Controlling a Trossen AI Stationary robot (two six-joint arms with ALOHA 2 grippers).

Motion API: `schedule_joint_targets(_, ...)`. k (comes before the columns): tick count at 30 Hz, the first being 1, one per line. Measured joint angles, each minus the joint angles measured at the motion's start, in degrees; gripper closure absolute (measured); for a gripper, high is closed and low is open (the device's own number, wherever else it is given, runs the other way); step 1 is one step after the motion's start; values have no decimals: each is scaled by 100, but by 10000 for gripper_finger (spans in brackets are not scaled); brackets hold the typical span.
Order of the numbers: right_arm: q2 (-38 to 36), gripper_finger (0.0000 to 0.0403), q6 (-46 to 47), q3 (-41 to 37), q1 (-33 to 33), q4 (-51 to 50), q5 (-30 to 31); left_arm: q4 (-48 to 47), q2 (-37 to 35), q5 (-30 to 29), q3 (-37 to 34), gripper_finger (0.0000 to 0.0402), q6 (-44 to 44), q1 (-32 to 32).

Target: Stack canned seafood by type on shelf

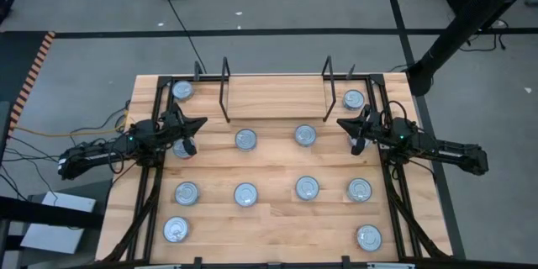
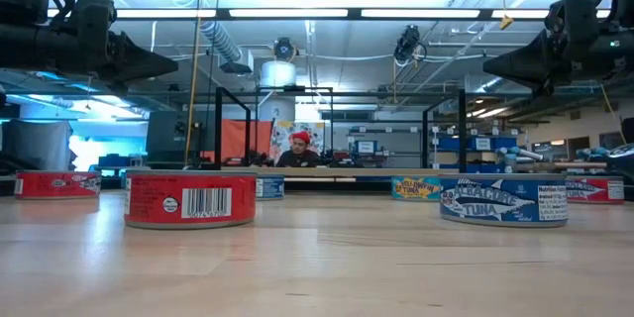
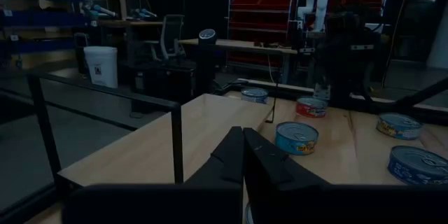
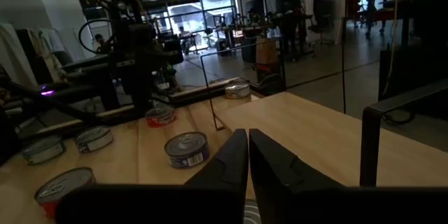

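the left gripper [image 1: 202, 123] is closed on nothing, held above the bench [image 1: 269, 223] just left of the shelf [image 1: 277, 97]. the right gripper [image 1: 340, 123] is also closed and empty, just right of the shelf. the shelf holds no tins. two tins [image 1: 245, 139] lie just in front of it, between the grippers, the rest farther out on the bench. a blue tin [image 2: 503, 200] reads "tuna"; a red tin [image 2: 190, 198] shows a barcode.

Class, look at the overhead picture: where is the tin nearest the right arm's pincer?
In the high view, that tin sits right under the right pincer, partly hidden by it.
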Motion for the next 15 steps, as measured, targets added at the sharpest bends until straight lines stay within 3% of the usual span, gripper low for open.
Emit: schedule_joint_targets(15, 0, 375, 508, 0, 0, 1639, 160, 13, 0, 1, 0, 396, 2, -1)
